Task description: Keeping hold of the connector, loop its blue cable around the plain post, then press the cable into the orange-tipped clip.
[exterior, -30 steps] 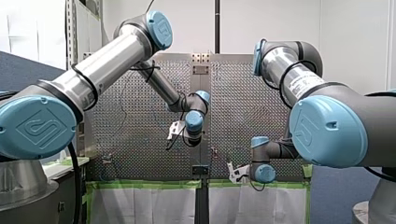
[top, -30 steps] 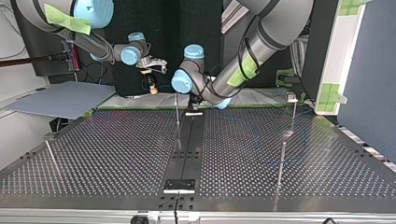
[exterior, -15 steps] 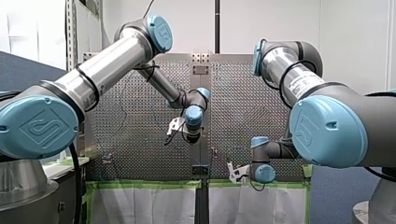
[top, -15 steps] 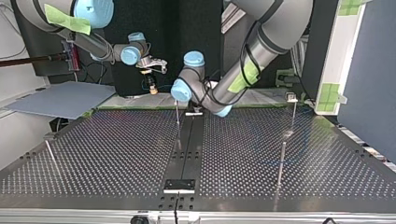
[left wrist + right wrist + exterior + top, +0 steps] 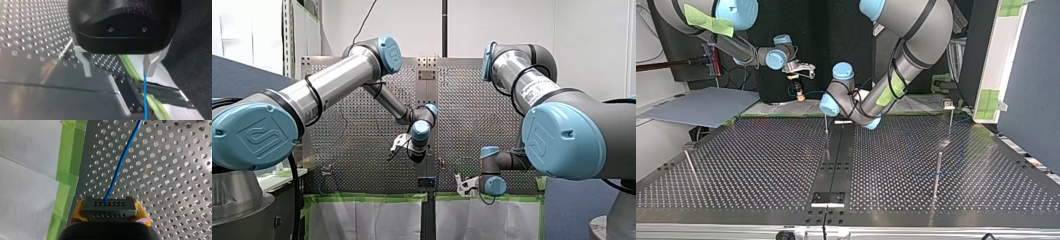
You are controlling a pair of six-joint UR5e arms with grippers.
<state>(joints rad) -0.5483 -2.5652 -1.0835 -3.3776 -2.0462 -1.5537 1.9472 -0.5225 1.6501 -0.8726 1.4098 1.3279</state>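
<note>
Black multi-hole connector, blue cable straight out from its face.

Perf. metal table, black ctr strip, thin posts standing

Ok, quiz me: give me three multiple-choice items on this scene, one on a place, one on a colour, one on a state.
1. Where is the connector? A between the pads of the right tool; B lying loose; C dangling free.
2. What colour is the cable? A red; B blue; C green.
3. How do the fingers of the left tool stand? A shut tight; B apart; C hidden.
Answers: 1 A, the right wrist view shows it clamped between yellowish pads. 2 B, it runs blue out of the connector. 3 B, the left wrist view shows a wide gap between the fingers.
</note>
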